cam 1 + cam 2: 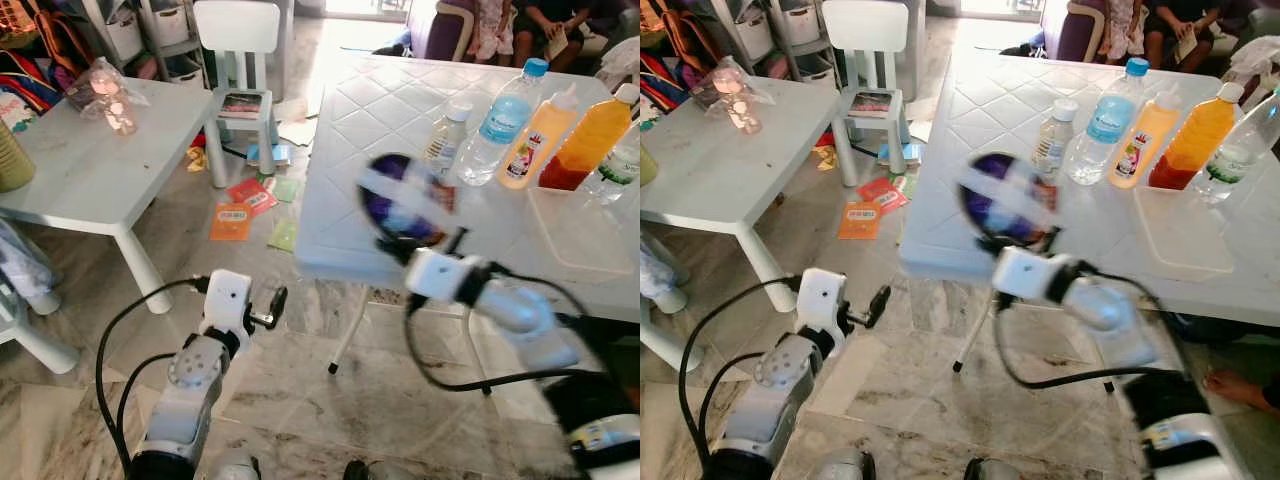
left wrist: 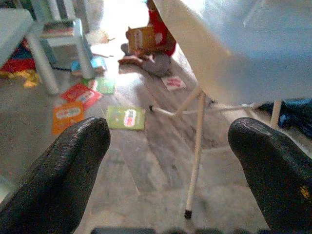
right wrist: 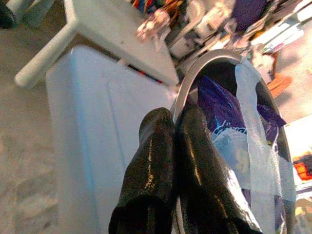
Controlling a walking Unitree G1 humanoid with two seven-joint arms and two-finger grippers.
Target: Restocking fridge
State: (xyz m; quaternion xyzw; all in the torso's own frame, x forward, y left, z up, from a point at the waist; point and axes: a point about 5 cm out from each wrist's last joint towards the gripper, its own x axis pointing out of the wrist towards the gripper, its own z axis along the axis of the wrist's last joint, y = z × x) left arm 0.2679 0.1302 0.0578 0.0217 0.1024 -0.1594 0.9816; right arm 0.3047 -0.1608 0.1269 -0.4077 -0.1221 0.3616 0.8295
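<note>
We find the right gripper (image 3: 170,146) pinching the bowl (image 3: 234,122) rim between closed fingers; left gripper (image 2: 170,161) open, empty; bottles (image 1: 510,120) beyond await restocking

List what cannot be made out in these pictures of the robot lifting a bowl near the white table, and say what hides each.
- Bowl contents: motion-blurred in the eye views; the right wrist view shows only purple wrapping under clear tape.
- Right tool: shut on the bowl's rim, which hides the grip.
- Bottle labels: too small to read.
- People at the back: cut off by the top edge.
- Left tool: open, holding nothing.
</note>
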